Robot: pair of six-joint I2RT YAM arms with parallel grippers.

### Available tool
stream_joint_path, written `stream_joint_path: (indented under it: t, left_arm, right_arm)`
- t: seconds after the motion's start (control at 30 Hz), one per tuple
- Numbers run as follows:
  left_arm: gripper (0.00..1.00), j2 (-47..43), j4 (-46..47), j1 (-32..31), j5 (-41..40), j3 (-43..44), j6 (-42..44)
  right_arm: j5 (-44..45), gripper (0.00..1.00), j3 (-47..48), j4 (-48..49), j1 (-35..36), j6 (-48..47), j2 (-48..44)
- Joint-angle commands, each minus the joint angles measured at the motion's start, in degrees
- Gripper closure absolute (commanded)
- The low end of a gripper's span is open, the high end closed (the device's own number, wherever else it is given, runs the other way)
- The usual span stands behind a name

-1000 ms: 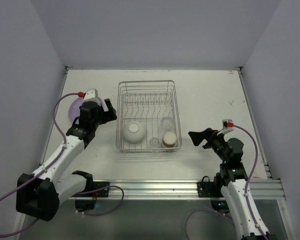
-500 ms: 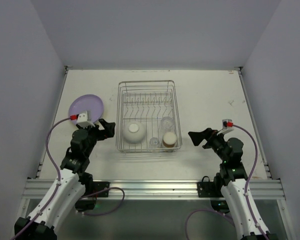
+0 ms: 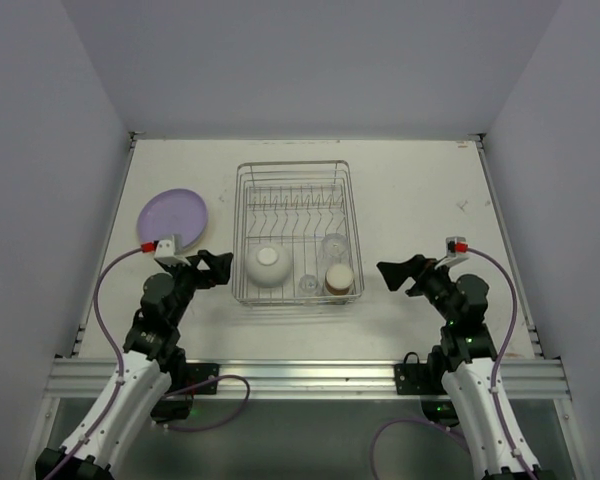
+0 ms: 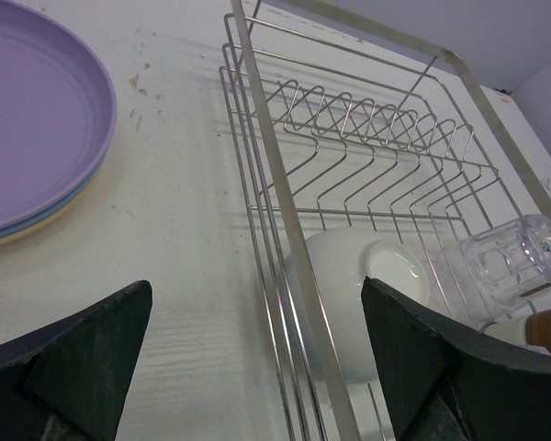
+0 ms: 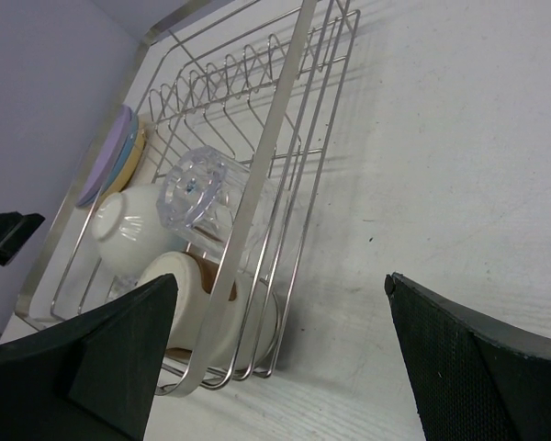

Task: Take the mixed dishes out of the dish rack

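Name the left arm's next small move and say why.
Probably swing the left gripper over the left rim of the dish rack and down toward the white bowl. The gripper is open and empty beside the rack, the bowl sits upside down just inside that rim, and the plates lie stacked on the table.

Silver wire dish rack [image 3: 291, 200] sits mid-desk ahead of me. At its near end a white bowl [image 3: 268, 264] rests base-up on the left. A clear glass [image 3: 334, 245], a second glass [image 3: 309, 285] and a brown cup [image 3: 339, 279] cluster on the right. Three stacked plates [image 3: 173, 220] lie on the desk, left of the rack and apart from it, purple on top, blue and tan rims beneath.
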Motion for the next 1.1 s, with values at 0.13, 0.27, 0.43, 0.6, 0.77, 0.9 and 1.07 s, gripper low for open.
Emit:
stream_joint_path:
  t: [0.13, 0.27, 0.43, 0.6, 0.77, 0.9, 1.07]
  left_arm:
    - [0.0, -4.8, 2.7, 0.5, 2.1, -1.1, 1.6]
    - [0.0, -6.1, 2.7, 0.6, 2.0, -1.5, 1.8]
    - [0.0, -5.2, 2.8, 0.5, 2.0, -1.3, 2.0]
    - [0.0, -3.9, 3.0, 0.5, 2.1, -1.0, 2.3]
    - [0.0, -4.4, 3.0, 0.5, 2.0, -1.0, 2.5]
    - [0.0, -5.2, 2.3, 0.5, 1.6, -0.9, 2.5]
    - [0.0, -7.0, 1.2, 0.5, 0.1, -0.8, 2.5]
  right_arm:
    - [-5.6, 0.02, 12.1, -9.8, 0.0, -0.5, -0.8]
    - [-8.2, 0.02, 20.3, -16.3, 0.2, -1.1, -0.2]
    - [-11.8, 0.04, 23.3, -20.1, 2.7, -3.0, 2.8]
    - [-6.2, 0.05, 27.3, -23.3, 12.5, -5.0, 8.0]
    - [5.4, 0.08, 32.2, -25.1, 27.3, -5.9, 18.5]
    - [9.2, 0.09, 33.3, -22.3, 35.4, -5.2, 24.7]
    - [16.8, 0.09, 38.2, -22.0, 44.6, -4.6, 33.0]
